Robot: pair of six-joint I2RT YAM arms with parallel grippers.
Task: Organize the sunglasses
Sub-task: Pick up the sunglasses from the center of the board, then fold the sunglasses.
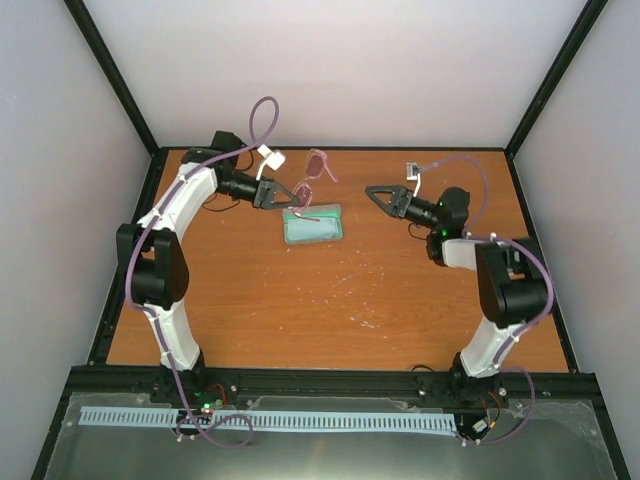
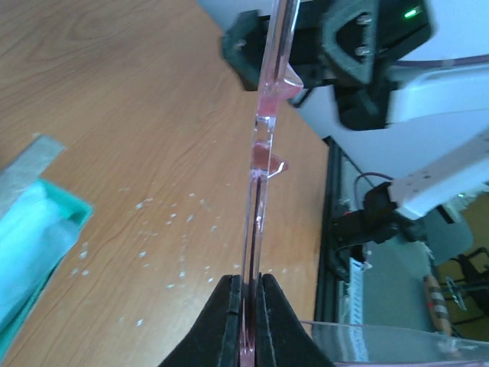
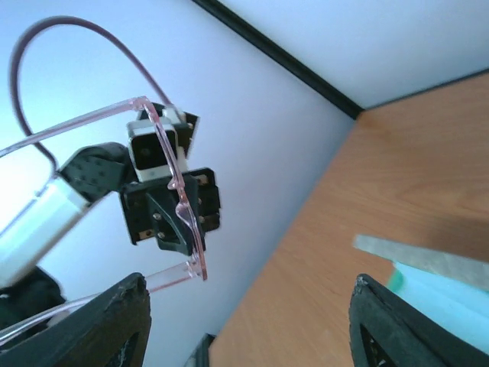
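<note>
The sunglasses [image 1: 318, 168] have a thin translucent pink frame and are held up in the air above the table. My left gripper [image 1: 290, 195] is shut on them. In the left wrist view they show edge-on [image 2: 261, 153] and run up from between my closed fingertips [image 2: 248, 302]. The grey case with teal lining [image 1: 313, 225] lies open on the table just below and right of the left gripper. My right gripper [image 1: 372, 192] is open and empty, right of the sunglasses and pointing at them. In the right wrist view the sunglasses [image 3: 182, 206] hang ahead of its spread jaws [image 3: 252, 313].
The wooden table [image 1: 330, 290] is walled by a black frame and white panels. The case's teal edge also shows in the left wrist view [image 2: 53, 222] and in the right wrist view [image 3: 443, 294]. Pale scuff marks dot the wood near the middle [image 1: 365, 320].
</note>
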